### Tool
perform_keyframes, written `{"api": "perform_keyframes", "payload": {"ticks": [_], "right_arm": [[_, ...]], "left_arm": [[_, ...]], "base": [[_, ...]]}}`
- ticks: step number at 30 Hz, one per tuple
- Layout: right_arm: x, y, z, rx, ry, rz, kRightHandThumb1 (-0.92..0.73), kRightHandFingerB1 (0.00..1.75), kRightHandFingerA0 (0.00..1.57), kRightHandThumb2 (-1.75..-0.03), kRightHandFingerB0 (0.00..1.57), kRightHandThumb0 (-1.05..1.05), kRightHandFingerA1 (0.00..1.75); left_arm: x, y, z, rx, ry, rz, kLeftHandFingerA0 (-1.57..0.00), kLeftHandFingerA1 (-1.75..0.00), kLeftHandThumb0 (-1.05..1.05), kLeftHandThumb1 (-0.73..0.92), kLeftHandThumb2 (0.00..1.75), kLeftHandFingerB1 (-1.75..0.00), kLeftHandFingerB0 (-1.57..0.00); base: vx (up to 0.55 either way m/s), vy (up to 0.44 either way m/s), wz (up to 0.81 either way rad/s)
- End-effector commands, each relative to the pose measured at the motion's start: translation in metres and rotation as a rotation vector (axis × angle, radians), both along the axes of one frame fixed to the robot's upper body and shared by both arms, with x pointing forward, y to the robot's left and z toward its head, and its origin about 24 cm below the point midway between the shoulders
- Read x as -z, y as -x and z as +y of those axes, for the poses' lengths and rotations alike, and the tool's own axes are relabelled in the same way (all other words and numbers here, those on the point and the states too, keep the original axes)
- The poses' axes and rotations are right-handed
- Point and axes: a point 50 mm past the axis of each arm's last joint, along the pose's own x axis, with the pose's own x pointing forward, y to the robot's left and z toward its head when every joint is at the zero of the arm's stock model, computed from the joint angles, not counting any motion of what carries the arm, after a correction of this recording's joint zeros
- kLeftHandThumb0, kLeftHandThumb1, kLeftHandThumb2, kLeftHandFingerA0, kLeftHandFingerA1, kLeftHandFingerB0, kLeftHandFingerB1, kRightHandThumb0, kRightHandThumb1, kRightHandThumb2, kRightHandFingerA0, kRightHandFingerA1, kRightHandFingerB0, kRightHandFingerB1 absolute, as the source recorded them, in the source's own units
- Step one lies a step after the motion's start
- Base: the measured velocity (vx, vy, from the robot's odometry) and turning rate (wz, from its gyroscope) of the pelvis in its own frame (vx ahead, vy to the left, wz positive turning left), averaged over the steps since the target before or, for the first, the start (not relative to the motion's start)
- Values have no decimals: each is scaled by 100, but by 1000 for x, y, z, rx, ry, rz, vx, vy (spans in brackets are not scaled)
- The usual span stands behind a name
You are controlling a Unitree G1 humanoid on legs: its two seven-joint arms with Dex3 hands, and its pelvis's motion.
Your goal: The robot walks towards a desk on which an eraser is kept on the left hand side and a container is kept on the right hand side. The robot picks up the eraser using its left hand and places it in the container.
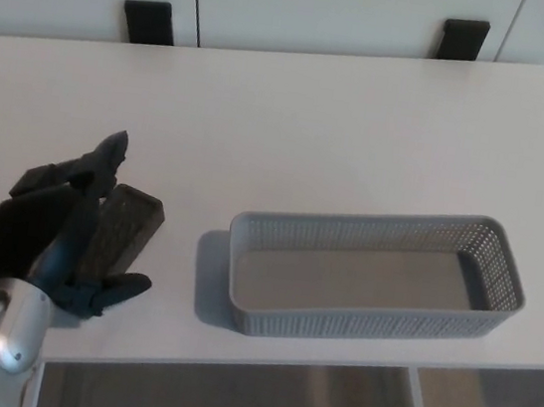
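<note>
The left hand (52,235) is sitting right at the eraser (120,234) near the table's (341,132) front left corner, fingers (103,156) spread on the far side and the thumb reaching under the near end, so the hand is straddling the dark block rather than clamping it. The fingers are looking released, wrapped around but not yet squeezed shut, and the eraser is lying flat on the table, angled, with its far end pointing away from the robot. The tray (373,277) is waiting well apart to the right, grey and mesh-walled, with nothing in it. The step in hand is the grasp, and doing it well means closing across the eraser's narrow width, with the thumb and the 2 fingers meeting on opposite long sides. The block is low and flat, so the tips are needing to get down to the table surface before closing, or it could skid toward the edge. A firm pinch first, then a straight lift. The right hand is not showing at all.
</note>
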Motion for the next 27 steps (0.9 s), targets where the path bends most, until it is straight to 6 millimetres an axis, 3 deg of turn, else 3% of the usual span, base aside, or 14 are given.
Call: {"api": "perform_keyframes", "payload": {"ticks": [1,13,27], "right_arm": [[-5,-2,-5,-39,14,8,-70,36,44,-61,30,-28,49],[-6,-1,-4,-68,-1,16,-70,36,44,-61,31,-27,50],[-4,-2,-3,-112,-6,26,-71,38,46,-61,33,-27,53]], "left_arm": [[4,5,0,-36,-23,26,0,-32,-64,37,65,-7,0],[15,10,0,-40,-53,70,0,-40,-58,36,70,-19,0],[22,11,15,-69,-86,69,0,-41,-61,36,68,-16,0]], "base": [[0,0,0],[0,0,0],[0,0,0]]}}
